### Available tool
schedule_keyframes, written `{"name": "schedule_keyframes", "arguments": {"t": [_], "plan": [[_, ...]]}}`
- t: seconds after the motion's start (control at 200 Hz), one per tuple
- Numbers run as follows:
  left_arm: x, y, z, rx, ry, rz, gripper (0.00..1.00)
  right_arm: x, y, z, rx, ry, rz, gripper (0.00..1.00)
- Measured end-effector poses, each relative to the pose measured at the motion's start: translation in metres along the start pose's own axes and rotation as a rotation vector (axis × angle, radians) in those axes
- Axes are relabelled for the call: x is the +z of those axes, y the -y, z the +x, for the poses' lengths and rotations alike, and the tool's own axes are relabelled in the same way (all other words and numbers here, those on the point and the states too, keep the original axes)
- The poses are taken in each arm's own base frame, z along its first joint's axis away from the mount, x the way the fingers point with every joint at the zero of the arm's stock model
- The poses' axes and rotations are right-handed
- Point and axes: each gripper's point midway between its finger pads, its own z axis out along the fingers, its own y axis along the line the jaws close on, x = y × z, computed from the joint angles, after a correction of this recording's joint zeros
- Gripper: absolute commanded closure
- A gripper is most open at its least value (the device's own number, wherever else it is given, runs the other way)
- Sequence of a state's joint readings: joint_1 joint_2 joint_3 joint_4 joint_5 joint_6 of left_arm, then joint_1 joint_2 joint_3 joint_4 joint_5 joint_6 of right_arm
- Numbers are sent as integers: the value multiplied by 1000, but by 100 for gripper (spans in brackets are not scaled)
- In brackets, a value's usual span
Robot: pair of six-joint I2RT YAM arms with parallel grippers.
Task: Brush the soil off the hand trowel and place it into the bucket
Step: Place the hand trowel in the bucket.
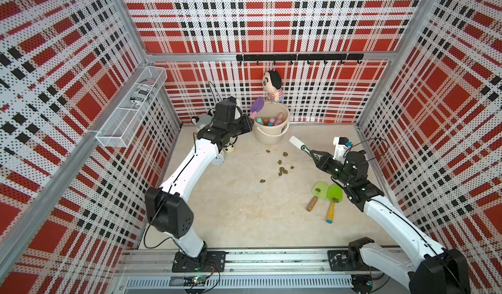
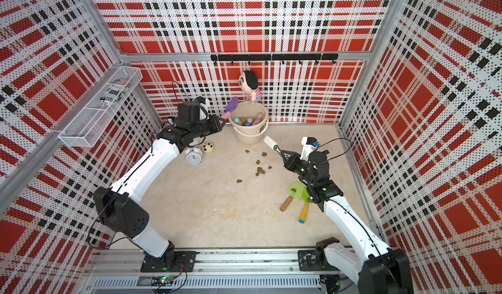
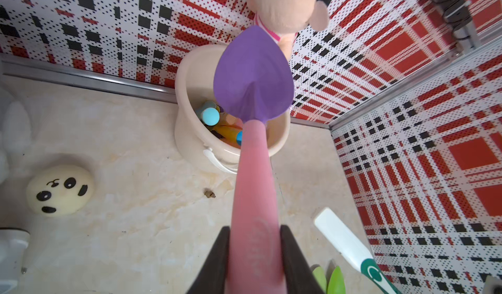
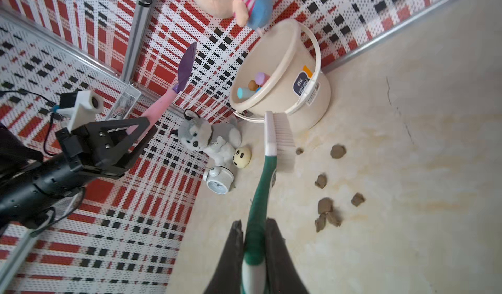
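Left claw (image 3: 254, 228) is clamped on the pink handle of the purple trowel (image 3: 254, 80), which is in the air with its blade tipped up and toward the bucket (image 1: 271, 138). In both top views the blade is just beside the rim on the left arm's side, and I can't tell if it's over the mouth yet. No soil shows on the visible blade face, so I read this as brushing done for this trowel and the drop-off step in hand. Right claw (image 4: 254, 222) is closed on the green handle of the brush (image 4: 282, 138), held clear above the surface (image 1: 244, 197), near the bucket but not touching the trowel. Soil (image 1: 282, 170) lies in scattered lumps on the surface between the bucket and the right arm. The bucket already has several handles (image 1: 271, 120) sticking up in it. Next move as I see it: carry the trowel over the opening, pitch the blade down into a gap between those handles, then release. Watch the plush doll (image 1: 273, 85) hanging right over the far rim, since headroom looks tight. Two green trowels (image 1: 332, 190) lie by the right arm, each with a lump on its blade, so they're likely next.
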State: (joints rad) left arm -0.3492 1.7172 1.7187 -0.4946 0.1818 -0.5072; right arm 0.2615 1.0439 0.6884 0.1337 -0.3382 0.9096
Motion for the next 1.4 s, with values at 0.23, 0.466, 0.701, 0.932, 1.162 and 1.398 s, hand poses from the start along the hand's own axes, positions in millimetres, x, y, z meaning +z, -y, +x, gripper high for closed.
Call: {"name": "schedule_keyframes", "arguments": {"t": [0.23, 0.466, 0.701, 0.932, 1.162, 1.398], "plan": [[55, -11, -8, 64, -65, -57, 100, -5, -5, 5, 78, -46, -27, 100], [99, -28, -2, 97, -118, -105, 100, -12, -12, 4, 83, -58, -23, 100], [124, -46, 17, 110, -167, -164, 90, -22, -14, -2, 57, -41, 2, 100], [132, -45, 14, 143, -137, -208, 64, -22, -10, 1, 62, -51, 22, 100], [131, -31, 7, 175, -87, -216, 48, -22, -10, 1, 63, -52, 23, 100], [111, -4, 7, 203, -52, -218, 49, -26, -9, 0, 62, -43, 34, 100]]}}
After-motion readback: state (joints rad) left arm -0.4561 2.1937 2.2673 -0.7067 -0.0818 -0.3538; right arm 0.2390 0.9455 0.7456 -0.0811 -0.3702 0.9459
